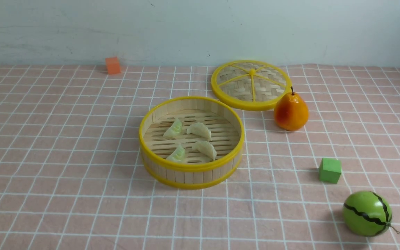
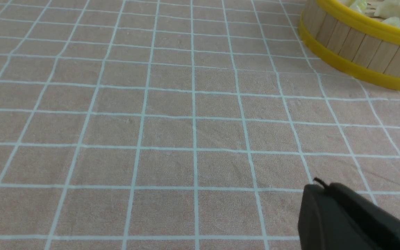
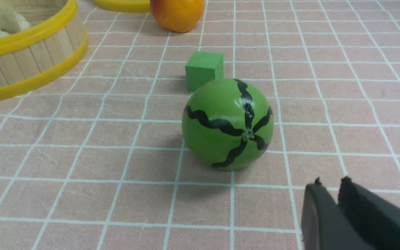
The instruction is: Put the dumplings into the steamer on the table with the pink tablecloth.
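The steamer [image 1: 191, 167], a round bamboo basket with yellow rims, stands mid-table on the pink tablecloth [image 1: 64, 139]. Several dumplings lie on its slatted floor: two pale green [image 1: 174, 129] [image 1: 177, 154] and two cream-white [image 1: 200, 130] [image 1: 205, 149]. Neither arm shows in the front view. My left gripper [image 2: 319, 185] hangs shut and empty over bare cloth, well short of the steamer [image 2: 352, 41]. My right gripper [image 3: 331, 184] has a narrow gap between its fingertips with nothing in it. It is near the toy watermelon [image 3: 227, 125], far from the steamer [image 3: 30, 52].
The woven yellow-rimmed lid [image 1: 251, 84] lies behind the steamer to the right. An orange pear [image 1: 291, 111] stands beside the lid. A green cube [image 1: 330, 170] and the watermelon [image 1: 366, 213] sit front right. An orange cube [image 1: 113, 65] rests by the back wall.
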